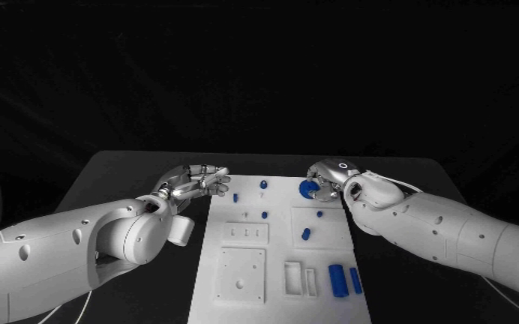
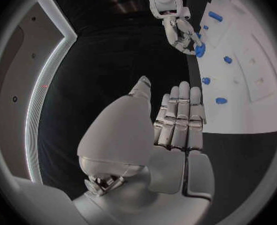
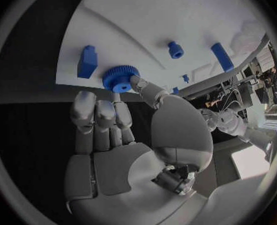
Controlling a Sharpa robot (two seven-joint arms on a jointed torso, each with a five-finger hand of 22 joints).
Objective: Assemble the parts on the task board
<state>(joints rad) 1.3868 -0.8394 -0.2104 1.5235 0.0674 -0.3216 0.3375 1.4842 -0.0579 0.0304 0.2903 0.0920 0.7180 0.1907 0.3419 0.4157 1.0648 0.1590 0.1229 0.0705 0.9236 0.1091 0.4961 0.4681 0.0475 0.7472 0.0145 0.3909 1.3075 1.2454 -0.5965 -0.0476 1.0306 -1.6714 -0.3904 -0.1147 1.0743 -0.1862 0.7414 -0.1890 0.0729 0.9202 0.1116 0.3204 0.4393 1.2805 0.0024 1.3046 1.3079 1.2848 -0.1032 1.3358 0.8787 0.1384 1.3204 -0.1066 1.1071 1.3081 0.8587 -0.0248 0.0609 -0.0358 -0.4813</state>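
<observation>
The right hand [image 3: 123,150] pinches the blue gear [image 3: 120,78] at the task board [image 1: 276,294] far edge, probably to seat it; the left hand [image 1: 195,181] hovers unclenched beside the board, holding nothing.

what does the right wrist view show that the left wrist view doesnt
Only the right wrist view: the right hand from behind, its fingers on the toothed blue gear, with a blue block beside it. Only the left wrist view: the left hand up close, holding nothing, fingers straight, over black table beside the board. Both: the white task board, small blue pegs, and the right hand at the gear.
</observation>
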